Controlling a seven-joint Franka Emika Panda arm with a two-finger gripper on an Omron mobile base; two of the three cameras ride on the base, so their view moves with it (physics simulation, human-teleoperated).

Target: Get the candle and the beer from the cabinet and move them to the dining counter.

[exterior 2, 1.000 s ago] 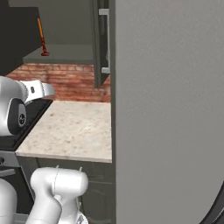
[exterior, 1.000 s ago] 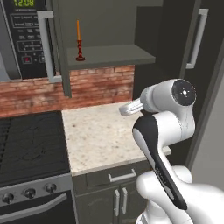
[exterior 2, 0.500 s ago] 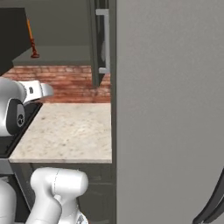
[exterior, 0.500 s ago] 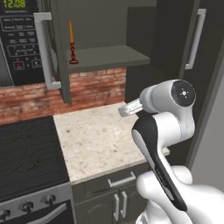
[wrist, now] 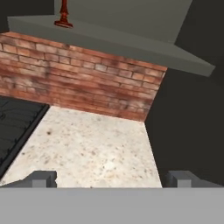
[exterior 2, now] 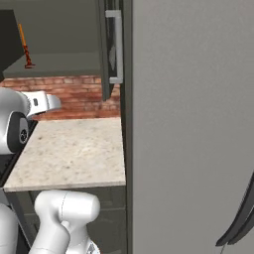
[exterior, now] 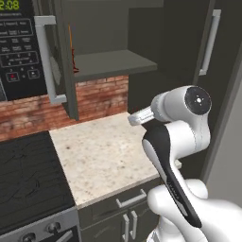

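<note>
Now the whole picture has slid sideways since a second ago, so the base has been driving and the things themselves have stayed put. The thin orange candle on its dark red holder [exterior 2: 26,49] stands on the low shelf of the dark grey-green wall cabinet [exterior: 118,64], far to one side of it. In the left base view, the candle [exterior: 72,47] is now half hidden behind the open cabinet door with the pale bar handle [exterior: 47,61]. I think the robot is lining itself up with the cabinet, and the reach for the candle has not begun.

The gripper [wrist: 112,179] has its two light grey tips spread wide apart, with nothing between them. It hangs over the small beige speckled counter slab [wrist: 87,153], about level with the shelf.

The hand view shows just the red foot of the candle [wrist: 64,17] at the very top, above the red brick wall [wrist: 78,83]. The right base view shows the candle whole, and a big grey fridge door [exterior 2: 193,124] close by. The left base view shows the black stove [exterior: 28,179] and the microwave buttons [exterior: 16,47]. I cannot find the beer bottle anywhere.
</note>
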